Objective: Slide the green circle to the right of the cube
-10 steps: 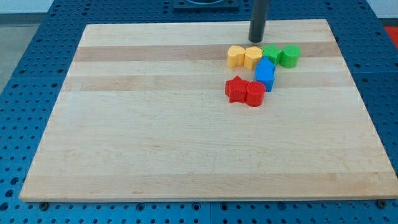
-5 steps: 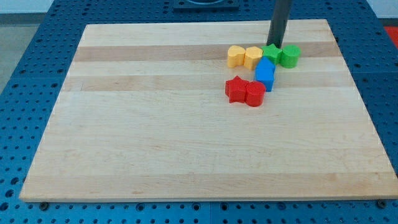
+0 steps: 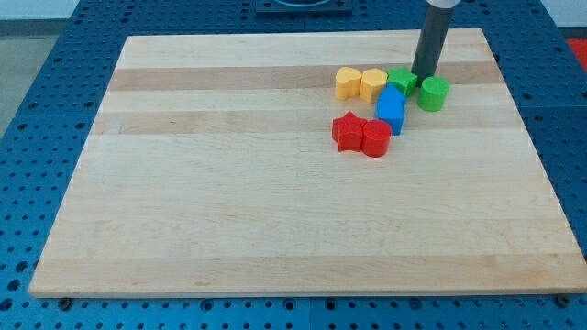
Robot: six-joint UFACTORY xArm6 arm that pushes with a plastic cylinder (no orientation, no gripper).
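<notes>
The green circle (image 3: 433, 93) lies on the wooden board (image 3: 275, 202) at the upper right. My tip (image 3: 424, 75) stands just above it, touching its top-left edge, between it and the green star (image 3: 401, 80). The blue cube (image 3: 391, 109) sits left of and slightly below the green circle, a small gap apart.
A yellow heart (image 3: 348, 82) and a yellow block (image 3: 372, 83) lie left of the green star. A red star (image 3: 348, 131) and a red block (image 3: 376, 139) lie below-left of the cube. The board's right edge is close by.
My tip has moved right along the top of the blocks, from above the yellow block to the green circle. The green circle has slid slightly down and right.
</notes>
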